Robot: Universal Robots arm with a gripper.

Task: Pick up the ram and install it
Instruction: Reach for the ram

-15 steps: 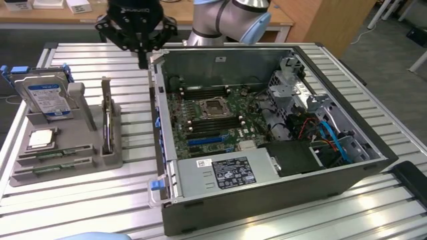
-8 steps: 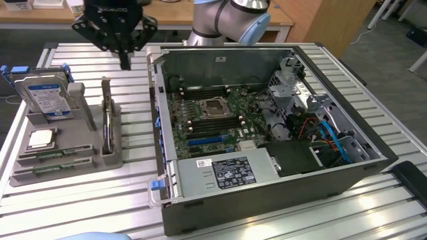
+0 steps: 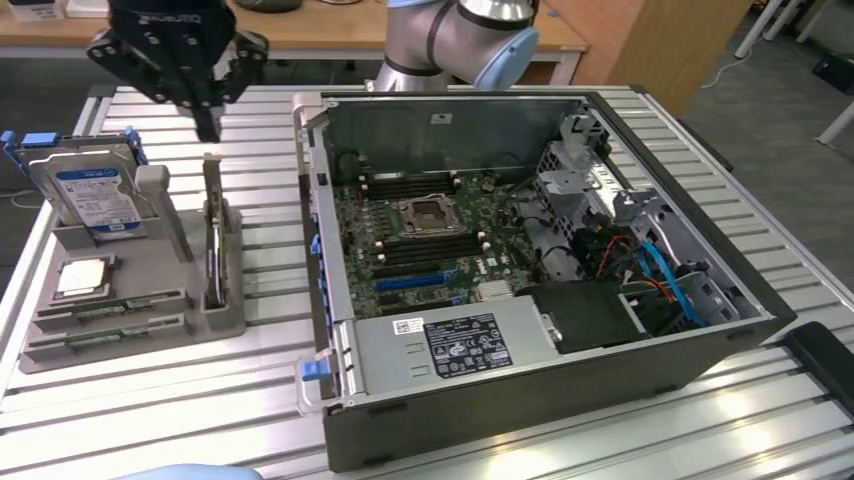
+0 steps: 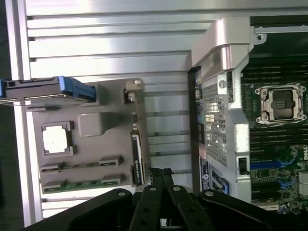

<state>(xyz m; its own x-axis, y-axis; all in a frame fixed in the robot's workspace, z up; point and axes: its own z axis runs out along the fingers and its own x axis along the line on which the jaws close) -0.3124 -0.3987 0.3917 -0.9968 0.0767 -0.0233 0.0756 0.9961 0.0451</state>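
Observation:
An expansion card (image 3: 212, 235) stands on its long edge in the side slot of a grey holder (image 3: 171, 262); in the wrist view this card is a thin dark strip. Two green ram sticks (image 3: 110, 309) stand on edge in the holder's front slots (image 4: 79, 184). My black gripper (image 3: 207, 126) hangs above the far end of the expansion card, fingers pressed together, holding nothing. In the wrist view my gripper (image 4: 162, 174) is just beside that card's end. The open computer case (image 3: 534, 330) shows its motherboard (image 3: 424, 235) with long memory slots around the CPU socket (image 4: 280, 103).
In the holder a hard drive (image 3: 94, 190) in a blue carrier stands upright and a square silver CPU (image 3: 83, 275) lies flat. The case's raised side wall (image 3: 318, 200) stands between holder and motherboard. All rests on a slatted metal table (image 3: 160, 400).

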